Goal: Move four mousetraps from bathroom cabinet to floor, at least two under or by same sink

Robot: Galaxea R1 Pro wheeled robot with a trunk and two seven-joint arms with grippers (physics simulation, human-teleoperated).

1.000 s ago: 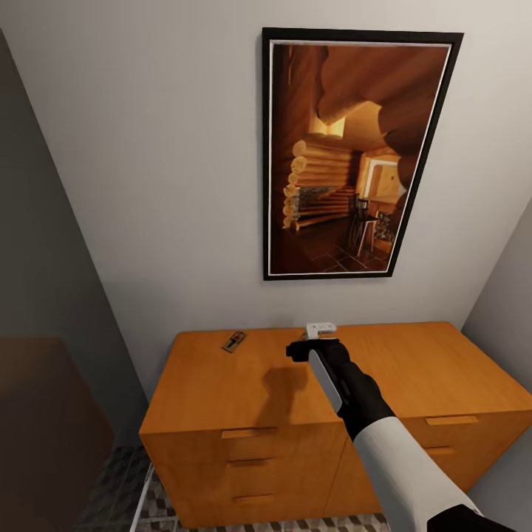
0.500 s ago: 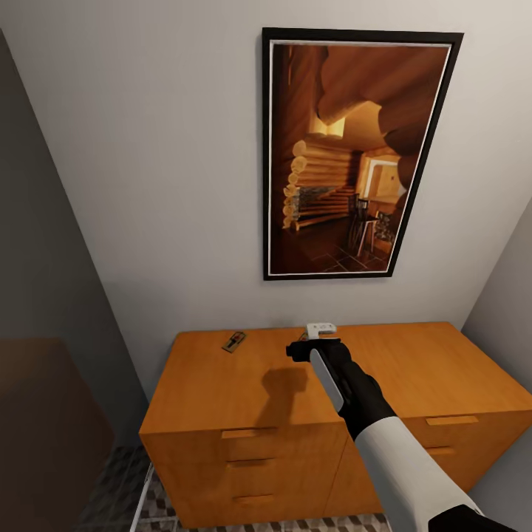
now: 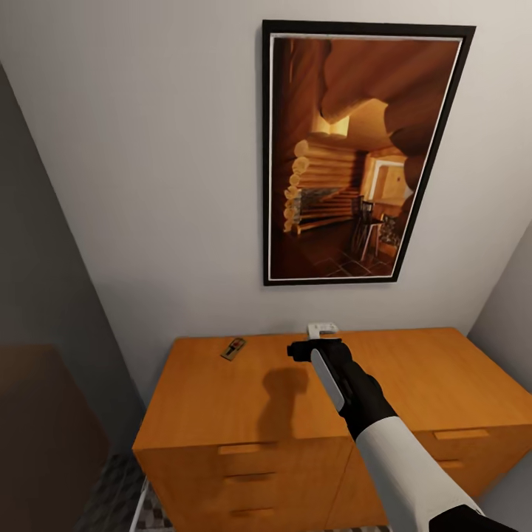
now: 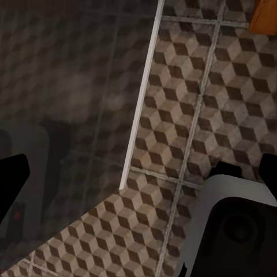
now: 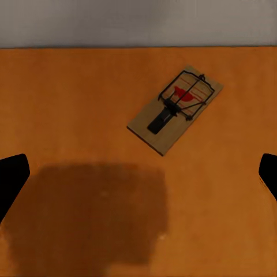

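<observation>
The orange-brown cabinet [image 3: 222,399] stands against the wall. One mousetrap [image 3: 233,348] lies near the back left of its top. My right gripper [image 3: 318,338] hovers over the back middle of the top, pointing down. In the right wrist view a mousetrap [image 5: 175,109] with a red mark lies flat on the cabinet top [image 5: 69,104] close to the wall, with the right gripper [image 5: 138,173] open above the bare wood in front of it. The left gripper [image 4: 138,179] hangs open and empty over the cube-patterned bathroom floor [image 4: 190,115].
A framed picture [image 3: 347,155] hangs on the wall above the cabinet. A dark panel [image 3: 37,369] stands at the left. A pale strip [image 4: 141,98] edges a darker floor area. The robot's white base [image 4: 231,231] and a cabinet corner [image 4: 265,14] are near the left gripper.
The head camera has shifted, so the cabinet and picture sit a little differently in view. The right arm holds almost the same pose over the cabinet top.
</observation>
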